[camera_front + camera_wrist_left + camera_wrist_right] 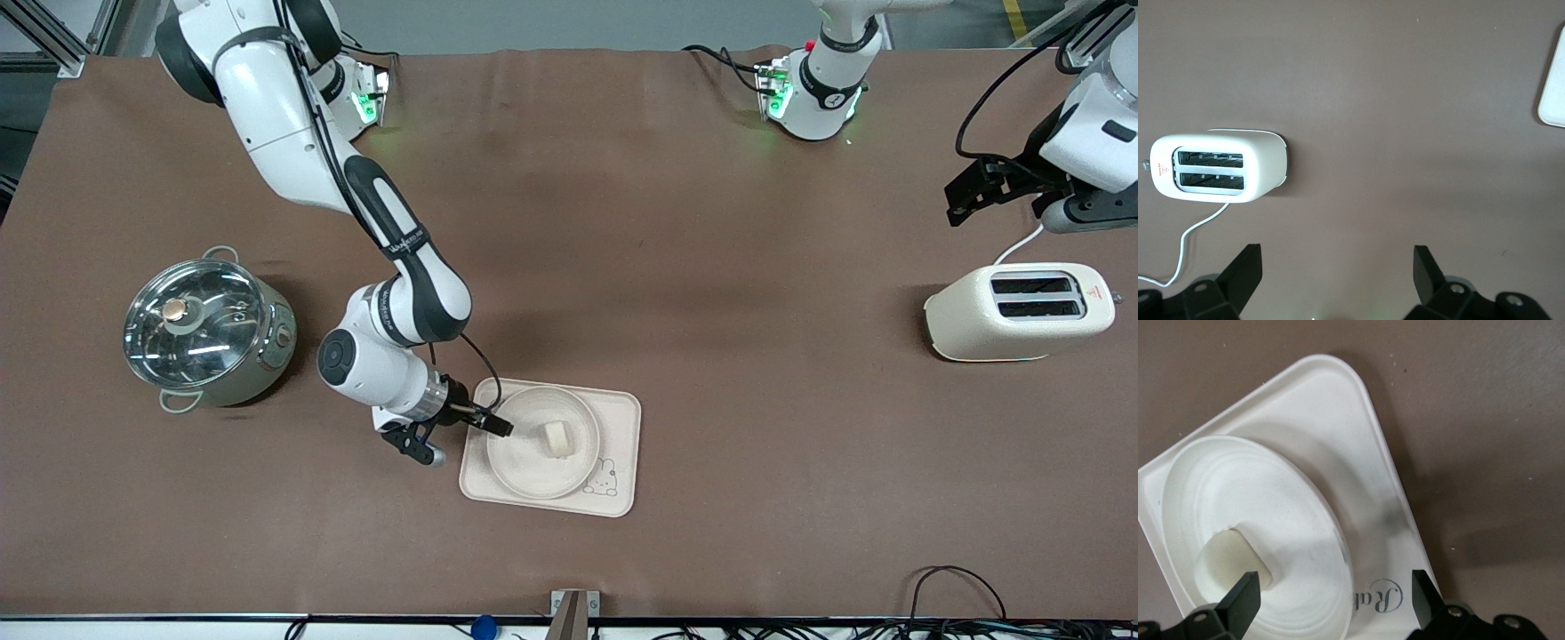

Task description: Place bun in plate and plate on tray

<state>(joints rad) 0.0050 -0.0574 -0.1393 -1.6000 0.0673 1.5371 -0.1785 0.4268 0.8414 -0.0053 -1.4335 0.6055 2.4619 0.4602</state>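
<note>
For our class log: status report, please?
Right hand open over plate rim. Left hand open, waiting above toaster. Bun in plate, plate on tray.

robotics lab bench: two arm bases bolted along a brown-covered table (622, 222), aluminium framing, loose cables; kitchen props, a toaster (1018, 311) and a lidded pot (209, 333).

Bun (556, 438): small, pale cream, stubby cylinder; laid inside the plate, off its centre.
Plate (524, 462): round, shallow, cream-white, raised rim; set flat on the tray.
Tray (620, 427): cream, rectangular, rounded corners, rabbit drawing beside the plate.
</note>
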